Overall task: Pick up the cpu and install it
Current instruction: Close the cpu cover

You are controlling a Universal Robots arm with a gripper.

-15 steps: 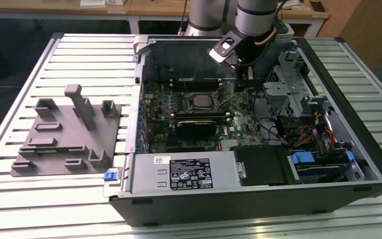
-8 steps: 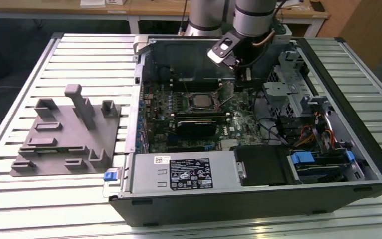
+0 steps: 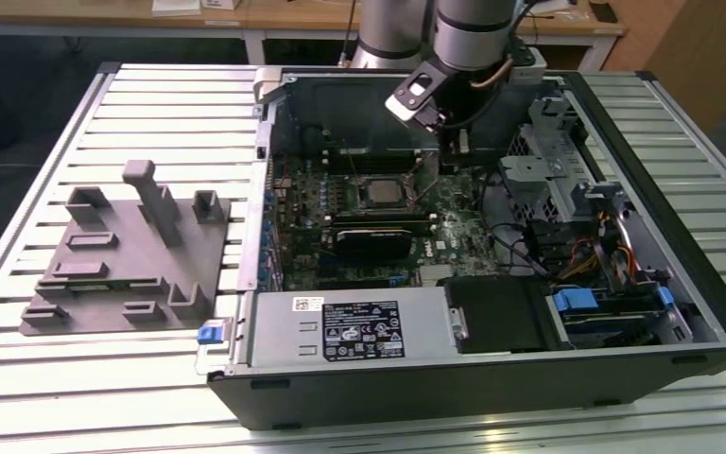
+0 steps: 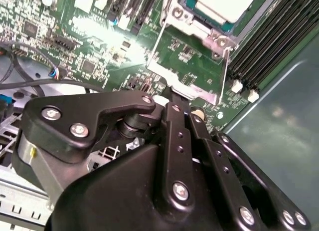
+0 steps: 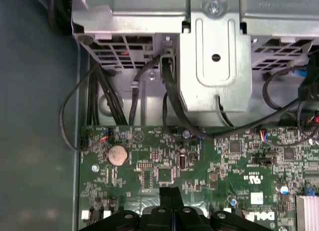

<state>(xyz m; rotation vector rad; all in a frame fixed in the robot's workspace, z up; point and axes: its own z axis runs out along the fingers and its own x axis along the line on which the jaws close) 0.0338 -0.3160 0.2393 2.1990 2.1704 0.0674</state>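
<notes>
Cpu pale silvery square, seated in socket; jaws closed together, empty.

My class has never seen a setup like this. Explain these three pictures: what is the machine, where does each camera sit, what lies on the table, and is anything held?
The machine is a robot arm with a hand at its end. The exterior view looks from outside at a slatted table bearing an open computer case and a grey plastic block. Both wrist views come from cameras riding on the arm, looking at the green circuit board inside the case. The silvery chip sits in its socket on that board. The hand looks shut and empty, hovering above the board.
</notes>
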